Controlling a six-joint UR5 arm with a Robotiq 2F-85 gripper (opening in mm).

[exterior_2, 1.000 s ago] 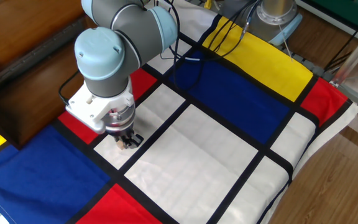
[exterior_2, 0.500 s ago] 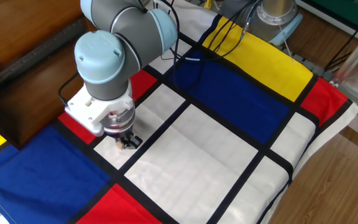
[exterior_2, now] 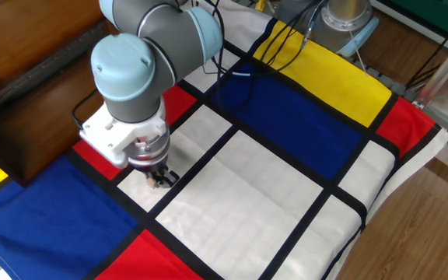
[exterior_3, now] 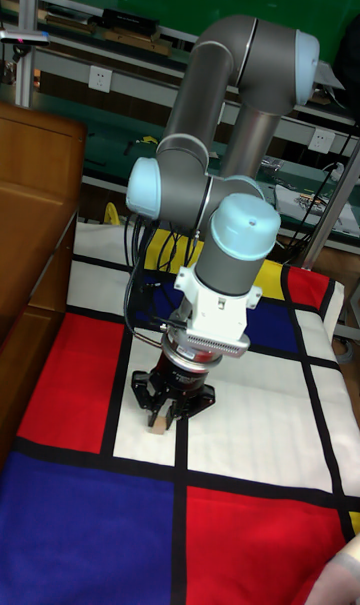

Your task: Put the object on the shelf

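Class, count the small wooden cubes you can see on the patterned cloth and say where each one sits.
1. The wooden cube sits on a white panel of the cloth, between the gripper fingers. Others may be hidden behind the arm.

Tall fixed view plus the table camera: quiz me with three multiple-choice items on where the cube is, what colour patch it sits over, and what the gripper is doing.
1. Where is the wooden cube?
A. on the shelf
B. between the gripper's fingers, at the cloth
C. at the table's far edge

2. Which patch of the cloth lies under the cube?
A. white
B. yellow
C. blue

3. How does the gripper stand?
A. wide open above the shelf
B. out of view
C. pointing down, fingers on either side of the cube

Answers: 1 B, the cube shows at the fingertips, away from the shelf. 2 A, a white rectangle surrounds it. 3 C, fingers flank the cube; a firm clamp cannot be told.
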